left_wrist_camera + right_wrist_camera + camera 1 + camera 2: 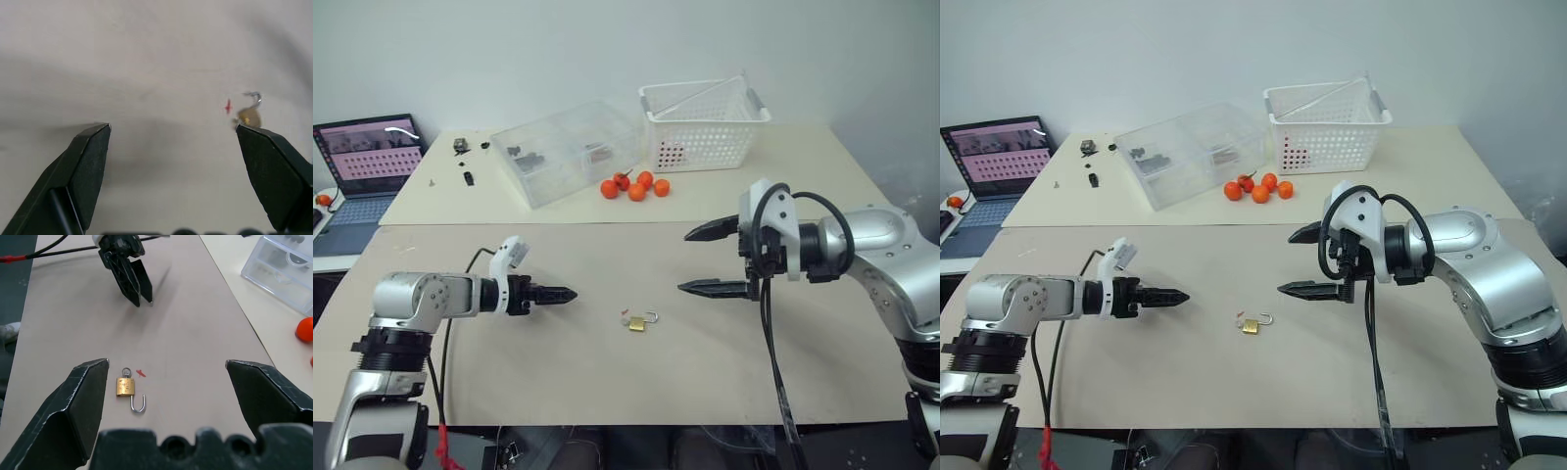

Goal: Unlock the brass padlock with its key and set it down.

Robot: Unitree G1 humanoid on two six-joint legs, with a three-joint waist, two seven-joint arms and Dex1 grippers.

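A robotics lab: bare tables (558,372) against a white wall, an open laptop (367,166) beside them.

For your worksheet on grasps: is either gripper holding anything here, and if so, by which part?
Nothing is held. Both the left gripper and right gripper are open, and the padlock lies on the table.

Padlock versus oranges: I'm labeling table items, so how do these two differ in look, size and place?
The brass padlock is a boxy golden body with a silvery hooked shackle swung open; the oranges are round and bright orange. The padlock is far smaller than one orange. It lies alone between the grippers; the oranges cluster beside the white basket. Both rest on the table.
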